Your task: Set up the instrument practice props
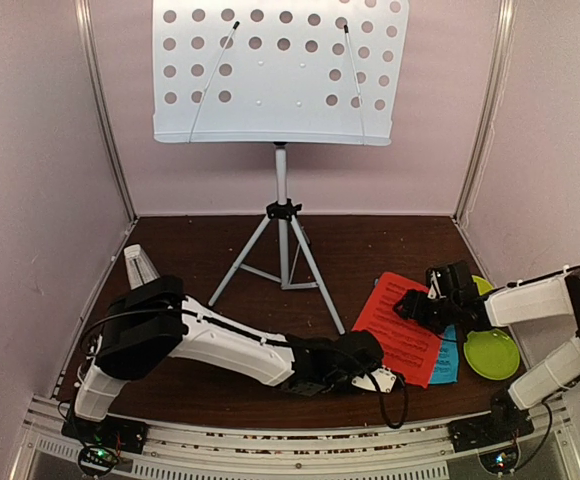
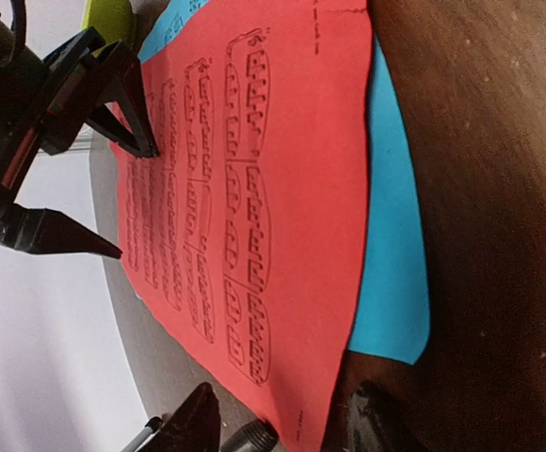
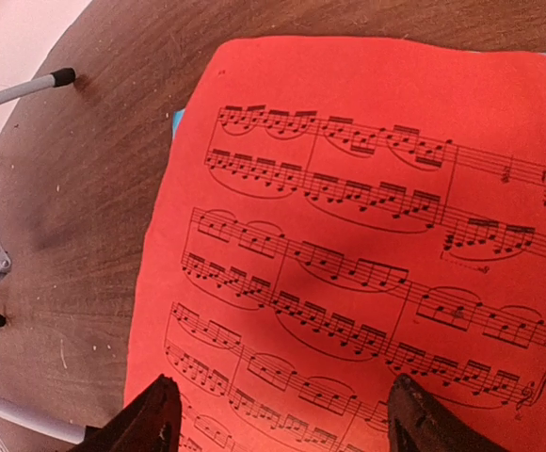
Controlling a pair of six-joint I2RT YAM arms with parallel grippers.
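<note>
Red sheet (image 1: 400, 322) lies right of the tripod (image 1: 283, 250), on top of a blue sheet (image 1: 445, 362) beside the green plate (image 1: 492, 352); only my top view takes in the desk (image 1: 275, 70) overhead and the metronome (image 1: 140, 265) at far left. My left wrist view shows what that one hides: left gripper (image 2: 284, 419) half open astride the red sheet's near edge, right gripper (image 2: 134, 201) open wider at its opposite end. Printed notes read clearly only from the right wrist.

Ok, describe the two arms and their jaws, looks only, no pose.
The left arm and right arm match: white shell links, black joint housings, thin black cables looping outside, black bases with small green lights. The jaws are black, tapering to pointed tips; the right pair shows a reddish stripe on its body.
</note>
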